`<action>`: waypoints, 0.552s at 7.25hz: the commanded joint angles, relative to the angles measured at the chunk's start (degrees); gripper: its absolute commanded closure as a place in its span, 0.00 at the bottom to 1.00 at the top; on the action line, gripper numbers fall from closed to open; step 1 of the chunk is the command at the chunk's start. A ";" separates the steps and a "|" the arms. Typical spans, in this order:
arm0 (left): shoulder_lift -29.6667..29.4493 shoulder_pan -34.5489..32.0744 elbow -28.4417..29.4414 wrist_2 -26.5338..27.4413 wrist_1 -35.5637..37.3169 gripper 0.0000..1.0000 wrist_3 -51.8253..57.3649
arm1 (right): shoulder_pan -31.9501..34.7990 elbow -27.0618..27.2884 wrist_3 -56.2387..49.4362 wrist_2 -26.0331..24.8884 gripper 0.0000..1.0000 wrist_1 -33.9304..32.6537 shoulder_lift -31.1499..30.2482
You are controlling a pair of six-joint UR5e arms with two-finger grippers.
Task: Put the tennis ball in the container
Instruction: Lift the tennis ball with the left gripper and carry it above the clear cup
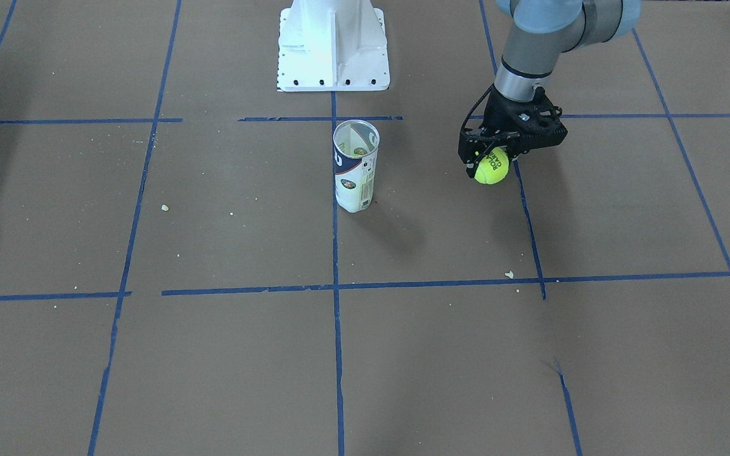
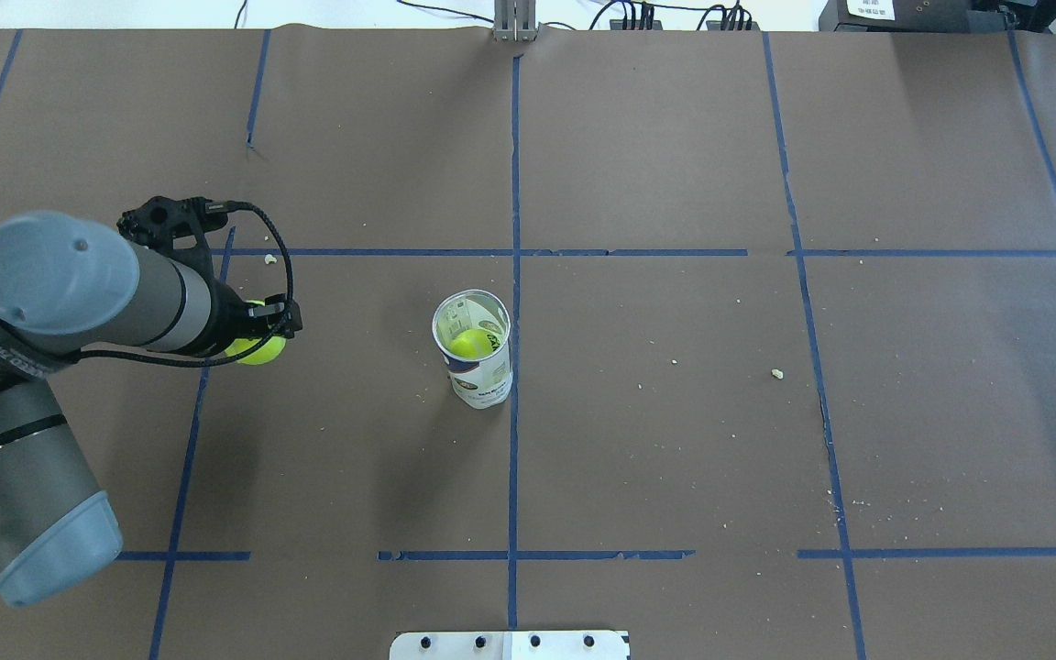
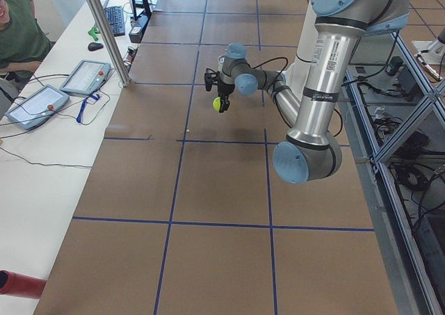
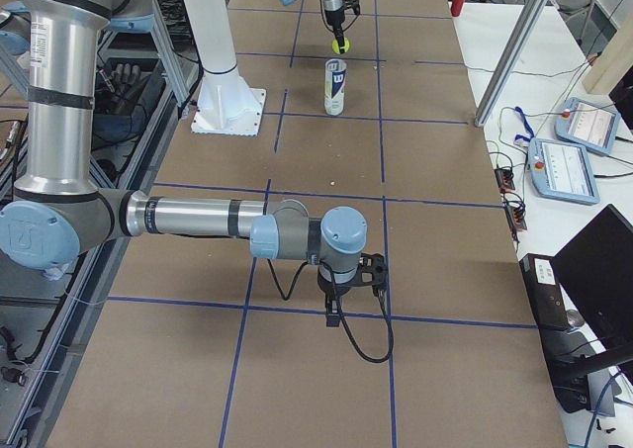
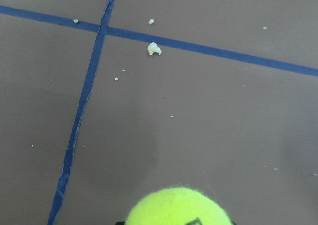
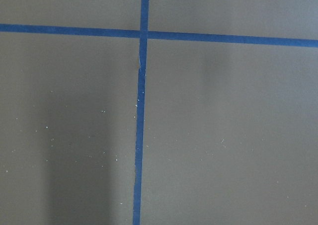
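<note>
Two fuzzy yellow-green balls show on a brown paper-covered table [image 2: 675, 412] marked into squares with blue tape lines [image 2: 514, 165].

At the far left of the overhead view, the robot's left arm [image 2: 51, 302] reaches in over the table. Its black left gripper [image 1: 490, 161] points down, and its fingers [image 1: 470, 163] pinch the tennis ball [image 2: 258, 350] between them. This ball is bright yellow-green and round, with black printed lettering on one side that shows in the front-facing view. It appears to hang a little above the paper, near a blue tape line, with its shadow falling apart from it. The left wrist view shows only the ball's fuzzy top edge at the bottom of the frame.

At the middle of the table, well apart from the held ball, stands the container [image 2: 482, 371]. It is a tall clear plastic tube, upright, open at the top, with a white and dark navy label and a small round logo. It stands on a blue tape line. A second ball [image 2: 471, 345] sits inside it.

Small pale crumbs [image 2: 776, 373] lie scattered further right.

The right gripper [image 4: 346, 292] shows only in the right side view, held low over the table well away from the container; its fingers are spread.
</note>
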 commanded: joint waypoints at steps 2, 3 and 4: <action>-17.43 -3.56 -6.26 -8.49 24.50 1.00 -0.51 | 0.00 0.00 0.00 0.00 0.00 0.00 0.08; -23.75 -3.39 -5.23 -10.34 29.88 1.00 -0.78 | 0.00 0.00 0.00 0.00 0.00 0.00 0.00; -28.25 -3.13 -0.78 -10.79 31.24 1.00 -3.82 | 0.00 0.00 0.00 0.00 0.00 0.00 0.00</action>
